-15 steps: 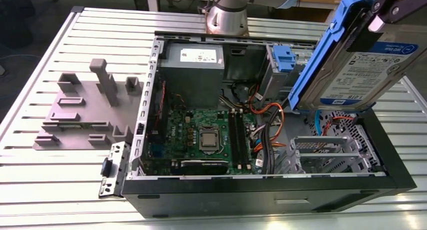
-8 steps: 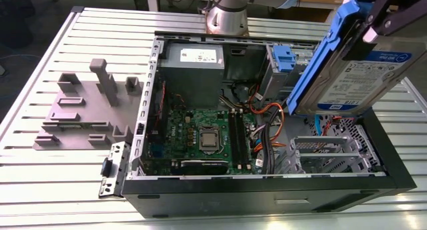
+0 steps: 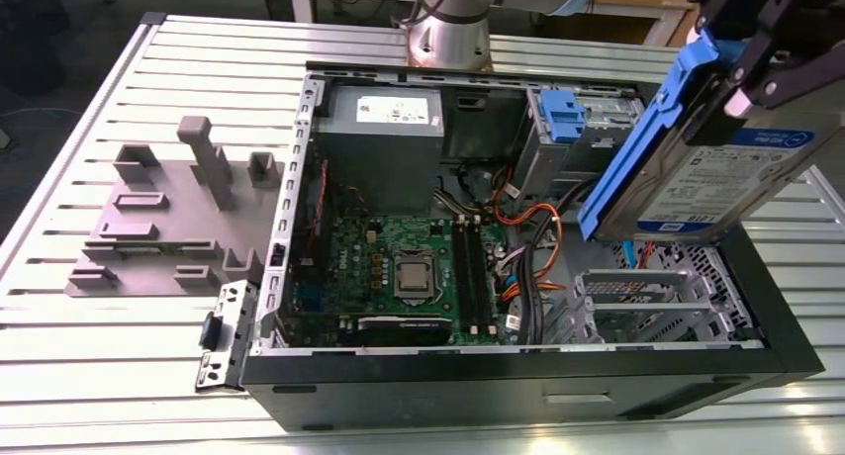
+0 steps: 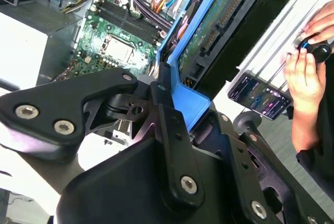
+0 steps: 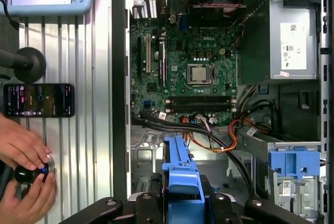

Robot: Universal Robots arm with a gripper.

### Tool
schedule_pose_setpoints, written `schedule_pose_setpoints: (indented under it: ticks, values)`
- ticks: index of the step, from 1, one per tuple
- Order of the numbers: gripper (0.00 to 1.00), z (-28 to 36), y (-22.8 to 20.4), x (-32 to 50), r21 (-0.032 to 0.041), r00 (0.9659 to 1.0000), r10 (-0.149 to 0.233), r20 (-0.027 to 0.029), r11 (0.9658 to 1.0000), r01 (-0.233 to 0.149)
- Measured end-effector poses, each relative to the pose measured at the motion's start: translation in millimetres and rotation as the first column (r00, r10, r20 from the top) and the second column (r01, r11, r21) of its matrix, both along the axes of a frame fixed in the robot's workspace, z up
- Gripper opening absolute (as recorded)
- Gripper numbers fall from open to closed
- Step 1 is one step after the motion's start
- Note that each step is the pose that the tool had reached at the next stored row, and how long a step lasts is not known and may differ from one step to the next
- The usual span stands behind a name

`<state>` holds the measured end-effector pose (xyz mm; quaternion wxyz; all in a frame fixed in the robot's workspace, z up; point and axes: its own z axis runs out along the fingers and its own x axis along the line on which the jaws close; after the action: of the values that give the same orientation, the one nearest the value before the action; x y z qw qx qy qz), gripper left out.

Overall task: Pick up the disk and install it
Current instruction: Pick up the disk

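1. Now the gripper (image 3: 746,84) is clenching the disk (image 3: 713,178) by its blue rails.
2. Tilted, the disk is hanging above the open computer case (image 3: 528,371), at the exterior view's right, over the drive cage (image 3: 647,295).

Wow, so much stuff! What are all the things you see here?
table: one, silver, under the case
computer case: one, black, open on the table
disk: one, silver with blue rails, tilted above the case
circuit board: one, green, inside the case
power box: one, grey, inside the case
latch: one, blue, in the case's drive bay
holder block: one, grey, table, exterior view's left
phone: one, black, on the table
person's hands: two, on a black knob
robot hand: one, black, shut on the disk
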<state>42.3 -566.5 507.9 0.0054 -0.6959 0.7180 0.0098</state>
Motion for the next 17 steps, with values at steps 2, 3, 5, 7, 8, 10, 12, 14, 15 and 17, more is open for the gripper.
schedule_pose_setpoints:
  ticks: [2,3,5,7,8,10,12,14,15,17]
  values:
    - [0.36,-3.6,-1.5,0.5,0.0000,1.0000,0.000,0.0000,1.0000,0.000]
    - [0.36,-5.4,-2.6,0.6,0.0000,1.0000,0.000,0.0000,1.0000,0.000]
    - [0.36,-8.1,-3.7,0.5,0.0001,1.0000,0.000,0.0000,1.0000,0.000]
    - [0.36,-8.6,-3.7,0.6,-0.0001,1.0000,0.000,0.0000,1.0000,0.000]
    - [0.36,-8.6,-3.7,0.6,-0.0002,1.0000,0.000,0.0000,1.0000,0.000]
    - [0.36,-8.7,-3.7,0.6,-0.0001,1.0000,0.000,0.0000,1.0000,0.000]
    - [0.36,-8.7,-3.7,0.6,0.0000,1.0000,0.000,0.0000,1.0000,0.000]
    - [0.36,-9.1,-3.7,0.9,0.0002,1.0000,0.000,0.0000,1.0000,0.000]
    - [0.36,-9.6,-3.7,1.6,0.0002,1.0000,0.000,0.0000,1.0000,0.000]
    - [0.36,-11.6,-3.7,4.0,-0.0001,1.0000,0.000,0.0000,1.0000,0.000]
